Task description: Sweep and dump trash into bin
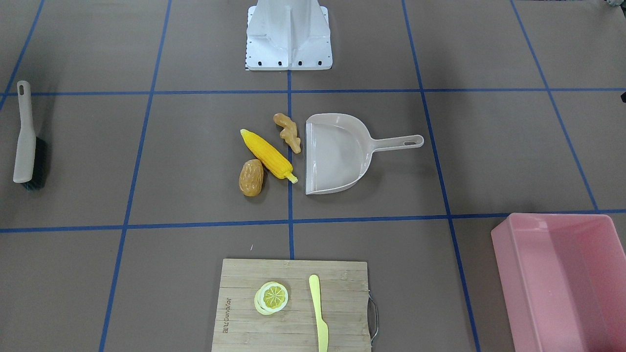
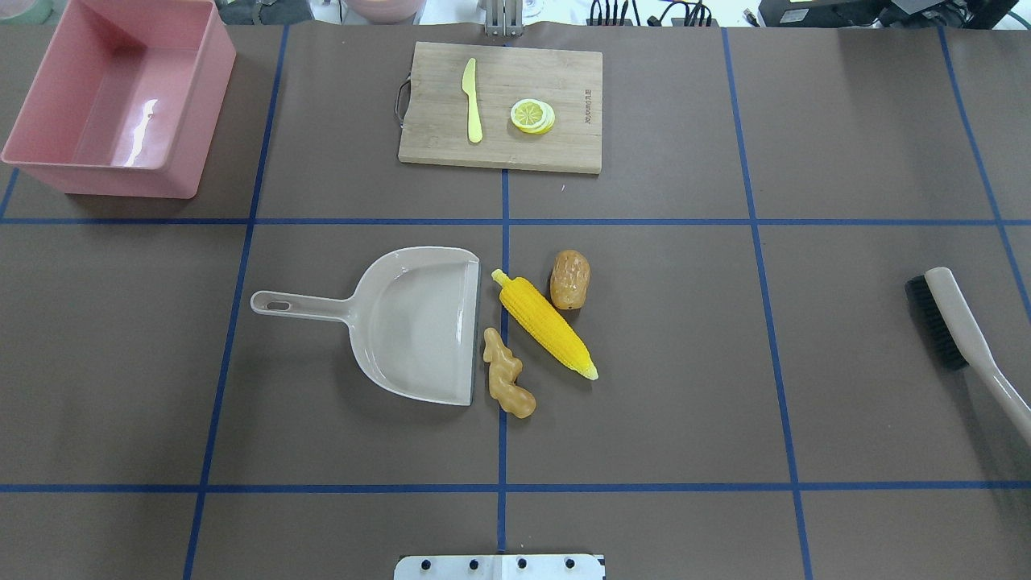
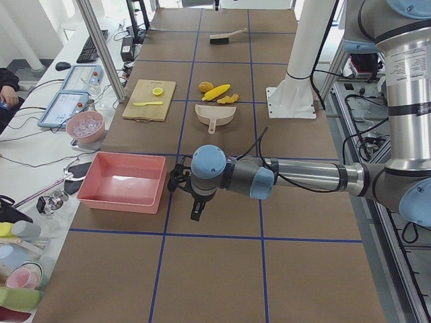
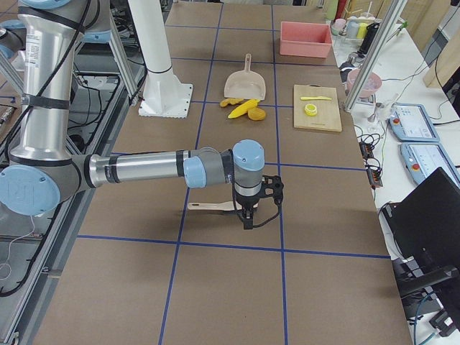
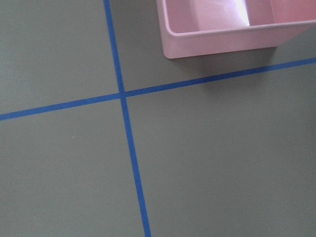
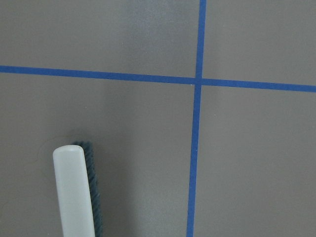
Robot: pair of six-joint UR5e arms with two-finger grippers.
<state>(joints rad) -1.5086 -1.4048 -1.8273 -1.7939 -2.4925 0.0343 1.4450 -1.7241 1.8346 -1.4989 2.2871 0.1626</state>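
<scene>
Left pincer [image 3: 196, 214] and right pincer [image 4: 246, 221] are being held over the bench [image 2: 725, 362], open or shut cannot be told, while the corn cob [image 2: 544, 325], ginger root [image 2: 507, 374] and wrinkled lump [image 2: 569, 279] are being left unswept mid-bench beside the dustpan [image 2: 411, 322], and nothing is being put in the bin [image 2: 105, 181] at the far left corner.

In the front-facing view the pink bin [image 1: 557, 218] is cut off by the right and bottom edges, and the cutting board [image 1: 244, 293] and one end of the yellow knife [image 1: 319, 313] are lost at the bottom edge. From overhead the brush [image 2: 966, 338] is cropped at its handle end. The left gripper [image 3: 195, 215] and right gripper [image 4: 248, 223] are seen only small, from the side, so the stand of their jaws cannot be told. The brush head seems to be hidden behind the right one.
</scene>
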